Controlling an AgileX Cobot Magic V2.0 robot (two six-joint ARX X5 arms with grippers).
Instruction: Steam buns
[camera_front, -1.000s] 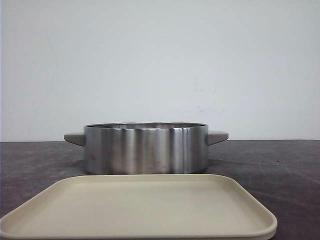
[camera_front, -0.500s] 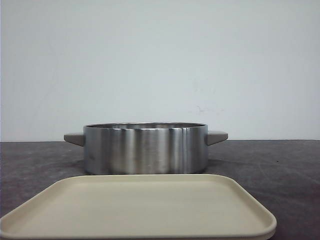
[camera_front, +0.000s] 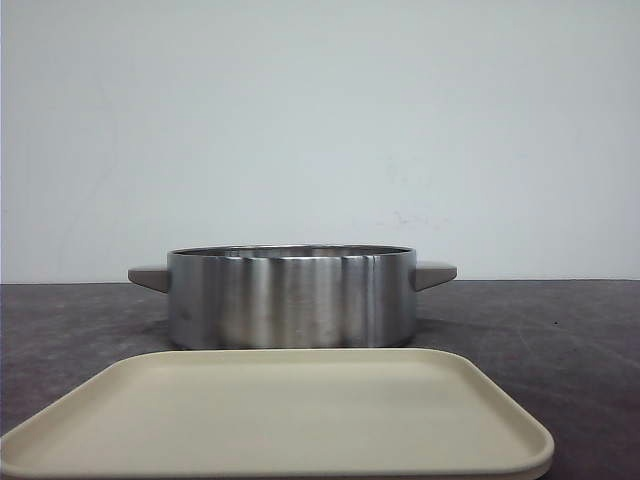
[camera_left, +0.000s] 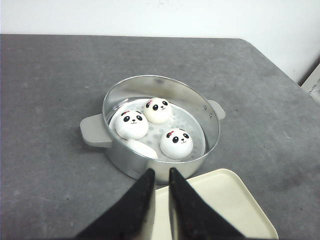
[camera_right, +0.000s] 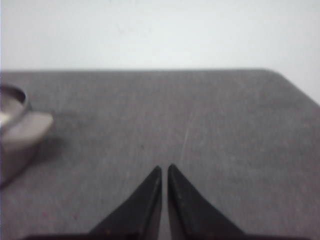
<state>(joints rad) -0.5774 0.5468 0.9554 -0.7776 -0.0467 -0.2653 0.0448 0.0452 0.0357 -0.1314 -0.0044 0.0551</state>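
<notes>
So, buns (camera_left: 155, 127) sitting in the steel pot (camera_left: 116, 155), mid-frame

Both grippers nearly closed, holding nothing — left gripper (camera_left: 161, 172) above the pot's near rim, right gripper (camera_right: 165, 169) over bare tabletop (camera_right: 225, 125).

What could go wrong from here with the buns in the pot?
1. One bun lies low against the steamer pot wall, half hidden; it may be tipped or squashed, so it could count as misplaced.
2. The left hand hangs just over the pot's near rim and the tray; a downward move could clip either.
3. No lid shows in any view, so steaming may stall.
</notes>
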